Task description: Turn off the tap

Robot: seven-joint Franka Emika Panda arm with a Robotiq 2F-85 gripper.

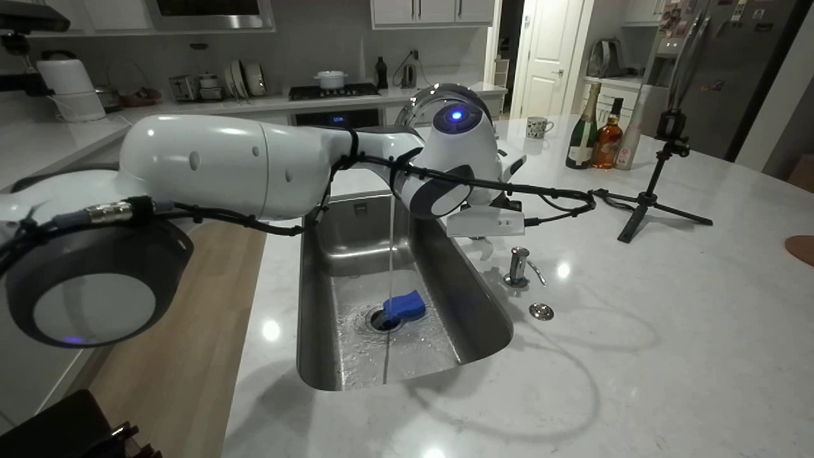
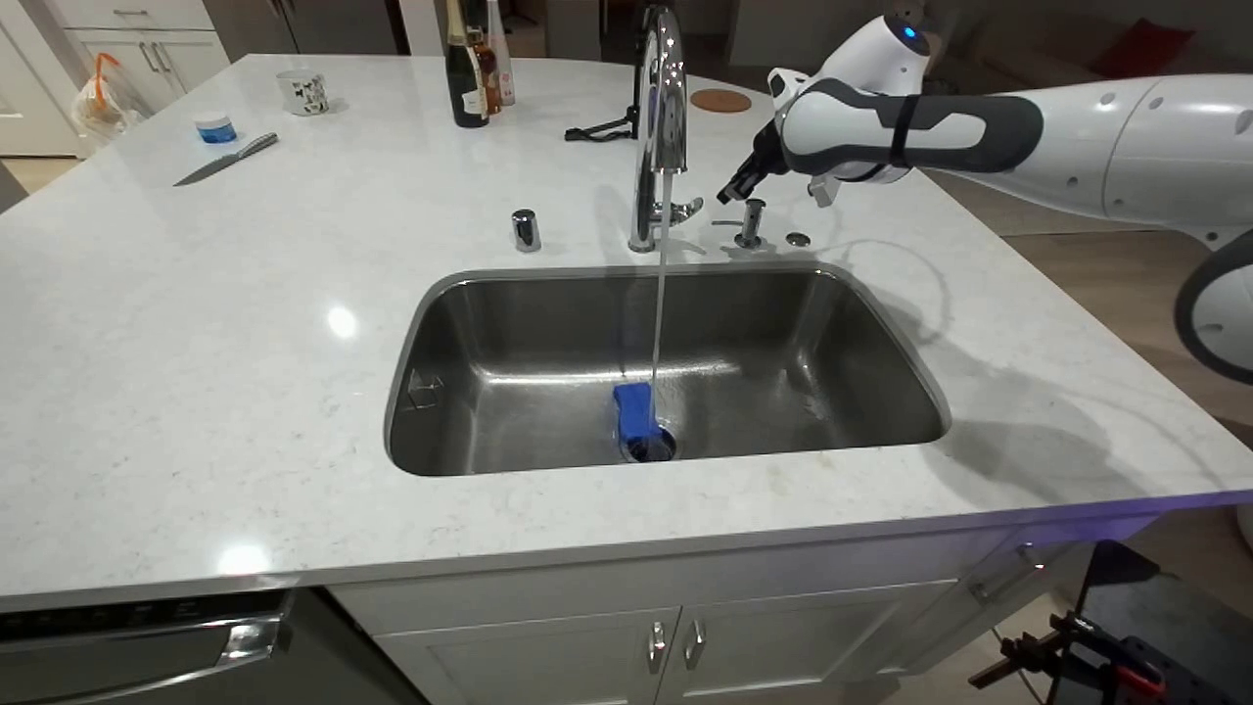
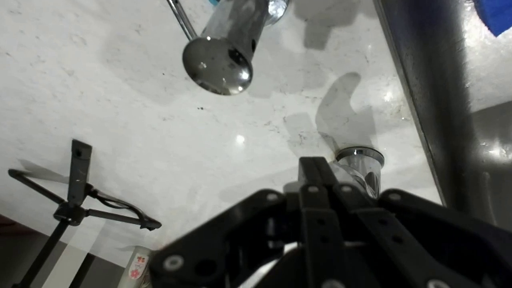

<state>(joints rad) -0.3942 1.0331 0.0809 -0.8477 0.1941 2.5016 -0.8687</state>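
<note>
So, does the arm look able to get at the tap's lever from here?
Probably yes: its shut gripper hovers near the lever of the tap, with nothing visible between them; the short chrome fitting stands to one side.

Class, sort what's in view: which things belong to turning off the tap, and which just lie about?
For the job: the tap, its lever, the running water, the closed gripper.

Just lying about: blue item, knife, mug, black tripod, three bottles, brown disc.

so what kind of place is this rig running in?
A kitchen, probably a home one: there's a steel sink under a running tap, a cooktop with a white pot on it, and what looks like a fridge.
</note>
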